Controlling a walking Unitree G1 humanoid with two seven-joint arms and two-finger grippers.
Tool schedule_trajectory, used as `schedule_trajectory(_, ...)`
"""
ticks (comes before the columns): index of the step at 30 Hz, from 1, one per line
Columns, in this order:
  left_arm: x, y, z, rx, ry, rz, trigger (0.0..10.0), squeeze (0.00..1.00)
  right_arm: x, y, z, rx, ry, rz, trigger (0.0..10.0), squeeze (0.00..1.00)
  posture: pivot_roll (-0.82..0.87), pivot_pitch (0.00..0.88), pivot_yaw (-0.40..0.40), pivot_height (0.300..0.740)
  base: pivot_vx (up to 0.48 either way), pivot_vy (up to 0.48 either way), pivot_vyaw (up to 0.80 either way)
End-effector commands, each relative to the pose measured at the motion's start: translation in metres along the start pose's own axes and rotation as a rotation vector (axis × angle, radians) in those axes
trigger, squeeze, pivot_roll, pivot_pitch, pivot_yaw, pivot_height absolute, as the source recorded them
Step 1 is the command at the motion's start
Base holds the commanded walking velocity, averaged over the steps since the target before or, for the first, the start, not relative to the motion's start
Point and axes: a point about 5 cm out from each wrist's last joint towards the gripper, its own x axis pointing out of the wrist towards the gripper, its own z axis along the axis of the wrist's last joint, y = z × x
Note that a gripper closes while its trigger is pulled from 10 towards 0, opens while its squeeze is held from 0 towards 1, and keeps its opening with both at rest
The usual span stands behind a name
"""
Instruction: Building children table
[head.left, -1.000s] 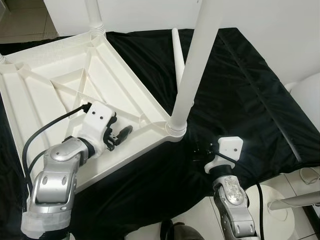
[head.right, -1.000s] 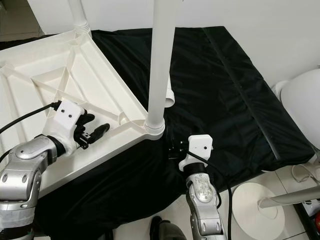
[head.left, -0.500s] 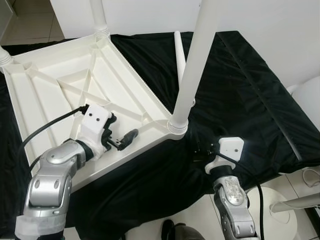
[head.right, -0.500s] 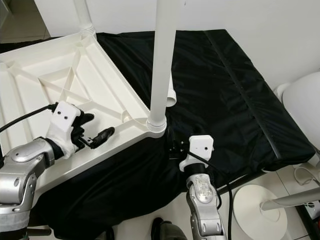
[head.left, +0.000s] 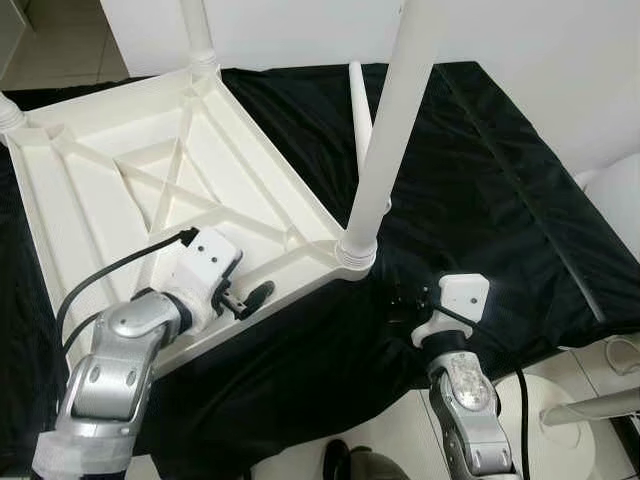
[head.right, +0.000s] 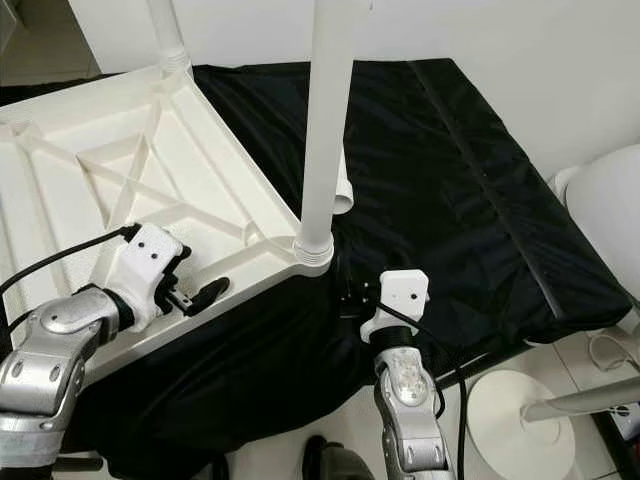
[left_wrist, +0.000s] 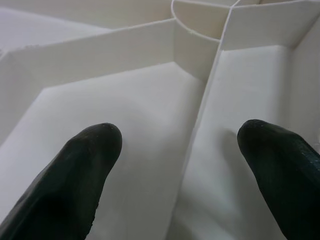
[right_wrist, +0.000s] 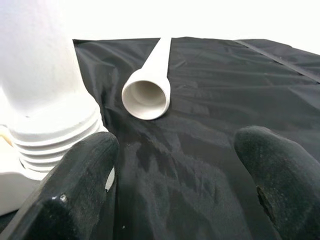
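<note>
One loose table leg (right_wrist: 150, 80) lies on the black cloth (head.left: 480, 200) straight ahead of the open, empty right gripper (right_wrist: 175, 170), hollow end toward it, long axis running away. Judged nearer, that arm suits the reach; the left gripper (left_wrist: 185, 165), spread wide, straddles a rib of the upturned tabletop (head.left: 110, 190).

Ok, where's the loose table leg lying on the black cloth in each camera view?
Left eye view: loose leg lies on the cloth, behind the standing leg.
Right eye view: its open end peeks out right of the standing leg.
Right wrist view: open end faces the camera, beside the standing leg's base.
Left wrist view: tabletop ribs instead.
Shared landmark: the standing leg.
</note>
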Motion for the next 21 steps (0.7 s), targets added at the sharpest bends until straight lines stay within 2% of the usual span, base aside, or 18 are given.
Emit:
schedule_trajectory(1, 0.003, 0.004, -0.022, -0.044, 0.113, 0.184, 10.0, 0.00, -0.001, 0.000, -0.002, 0.004, 0.011, -0.011, 10.0, 0.00, 0.09, 0.175, -0.029, 0.740, 0.000, 0.000, 0.00)
schedule_trajectory(8, 0.011, 0.008, -0.019, -0.071, 0.086, 0.220, 10.0, 0.00, 0.004, 0.000, -0.002, -0.003, 0.004, -0.004, 10.0, 0.00, 0.08, 0.133, -0.053, 0.740, 0.000, 0.000, 0.00)
schedule_trajectory(14, 0.020, 0.010, -0.015, -0.086, 0.047, 0.209, 10.0, 0.00, 0.012, -0.005, 0.000, -0.025, -0.018, 0.011, 10.0, 0.00, 0.07, 0.106, -0.050, 0.740, 0.000, 0.000, 0.00)
schedule_trajectory(15, 0.024, 0.010, -0.009, -0.096, 0.024, 0.195, 10.0, 0.00, 0.018, -0.007, 0.003, -0.045, -0.037, 0.025, 10.0, 0.00, 0.05, 0.088, -0.019, 0.740, 0.000, 0.000, 0.00)
schedule_trajectory(17, 0.024, 0.010, -0.009, -0.096, 0.024, 0.195, 10.0, 0.00, 0.018, -0.007, 0.003, -0.045, -0.037, 0.025, 10.0, 0.00, 0.05, 0.088, -0.019, 0.740, 0.000, 0.000, 0.00)
schedule_trajectory(18, 0.030, 0.009, -0.001, -0.099, -0.010, 0.169, 10.0, 0.00, 0.026, -0.012, 0.008, -0.074, -0.064, 0.035, 10.0, 0.00, 0.04, 0.085, -0.005, 0.740, 0.000, 0.000, 0.00)
schedule_trajectory(21, 0.031, 0.011, 0.003, -0.100, -0.019, 0.158, 10.0, 0.00, 0.032, -0.020, 0.012, -0.099, -0.088, 0.019, 10.0, 0.00, 0.03, 0.086, 0.014, 0.740, 0.000, 0.000, 0.00)
